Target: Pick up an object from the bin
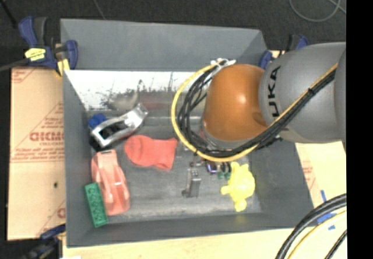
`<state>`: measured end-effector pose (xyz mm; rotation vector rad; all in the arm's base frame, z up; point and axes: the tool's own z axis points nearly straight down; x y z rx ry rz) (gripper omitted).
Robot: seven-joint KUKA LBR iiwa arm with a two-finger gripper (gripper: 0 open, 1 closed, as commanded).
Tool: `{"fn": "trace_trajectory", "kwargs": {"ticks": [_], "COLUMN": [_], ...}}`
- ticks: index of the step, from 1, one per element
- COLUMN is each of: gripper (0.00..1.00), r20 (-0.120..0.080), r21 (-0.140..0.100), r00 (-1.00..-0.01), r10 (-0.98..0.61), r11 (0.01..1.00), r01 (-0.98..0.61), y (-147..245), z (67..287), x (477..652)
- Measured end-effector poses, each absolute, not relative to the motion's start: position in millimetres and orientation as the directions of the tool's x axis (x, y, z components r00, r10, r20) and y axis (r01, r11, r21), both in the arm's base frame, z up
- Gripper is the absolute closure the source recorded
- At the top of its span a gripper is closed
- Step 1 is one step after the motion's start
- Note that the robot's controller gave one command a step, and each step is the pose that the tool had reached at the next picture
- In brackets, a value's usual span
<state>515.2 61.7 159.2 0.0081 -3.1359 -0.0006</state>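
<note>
The arm's orange-covered wrist (233, 109) is hanging over the right half of the grey bin (274, 185), and below it the pincer (191, 183) is pointing down at a bare patch of floor toward the bin's 6 o'clock side. I cannot tell how far the pincer is parted, and I am seeing nothing held in it. A yellow rubbery figure (239, 186) is lying near it at its 3 o'clock, apart from it. A red soft lump (152, 151) is sitting near the pincer's 10 o'clock. Well off at its 9 o'clock, a pink translucent piece (111, 182) is lying just beside a green studded brick (96, 204), and a silver, black and blue gadget (116, 126) is resting at the bin's 10 o'clock
</note>
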Motion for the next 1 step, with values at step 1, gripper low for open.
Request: {"fn": "trace_trajectory", "kwargs": {"ticks": [1], "gripper": [0.0], "r20": [-0.002], "r21": [0.001], "r00": [-1.0], "r10": [-0.003], "r11": [1.0], "r01": [-0.003], "y": [61.5], "z": [163.6], "x": [517.0]}}
